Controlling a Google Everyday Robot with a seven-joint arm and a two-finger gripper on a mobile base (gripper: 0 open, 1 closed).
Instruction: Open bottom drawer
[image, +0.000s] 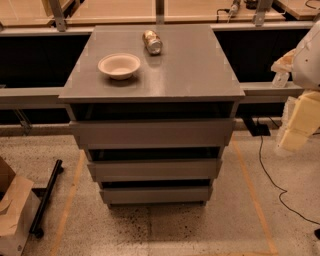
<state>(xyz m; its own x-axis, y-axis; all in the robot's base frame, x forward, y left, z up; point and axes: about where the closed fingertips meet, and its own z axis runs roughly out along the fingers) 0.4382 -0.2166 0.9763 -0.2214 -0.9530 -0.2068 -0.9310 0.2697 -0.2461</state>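
Observation:
The grey cabinet (155, 75) stands in the middle of the camera view with three flat, handle-less drawers stacked on its front. The bottom drawer (156, 194) is the lowest and narrowest-looking one, just above the speckled floor, with a dark gap above its front. Its interior does not show. My gripper (299, 122) is at the right edge of the view, pale cream, about level with the cabinet top in the view. It is well to the right of the cabinet and touches nothing.
A beige bowl (119, 65) and a tin can lying on its side (152, 42) rest on the cabinet top. A cardboard box (12, 215) and a black pole (46, 197) lie at the lower left. A black cable (270, 172) runs across the floor at the right.

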